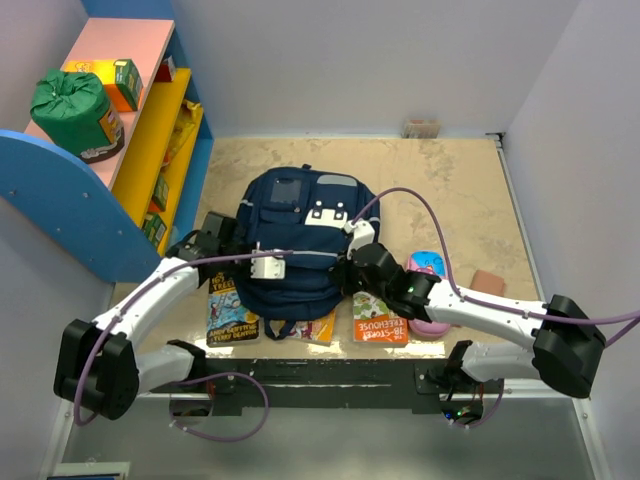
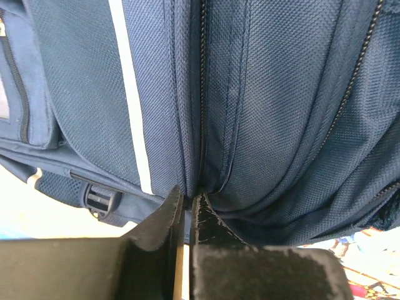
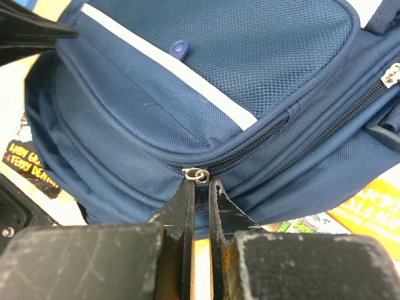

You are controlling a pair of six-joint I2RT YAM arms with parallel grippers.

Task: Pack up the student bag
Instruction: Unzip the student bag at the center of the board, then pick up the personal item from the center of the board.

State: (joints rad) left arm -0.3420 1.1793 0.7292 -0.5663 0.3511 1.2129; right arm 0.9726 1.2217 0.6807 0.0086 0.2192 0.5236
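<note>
The student bag (image 1: 290, 250) lies flat on the bench (image 1: 460, 200) between both hands. The right hand (image 3: 200, 186) is clenched on its zip pull (image 3: 200, 201), likely to draw it; the left hand (image 2: 187, 201), clenched too, seems to pin fabric alongside. Its inside is hidden; books (image 1: 378, 325) lie outside, just beside the right hand.

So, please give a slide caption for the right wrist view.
Right gripper pinches the zipper pull of the student bag.

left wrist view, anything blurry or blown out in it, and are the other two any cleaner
Left wrist: the student bag weave is crisp, the table strip at lower left washes out pale. Right wrist: zipper pull sharp, no glare. Top external: even light, soft shadows only.
</note>
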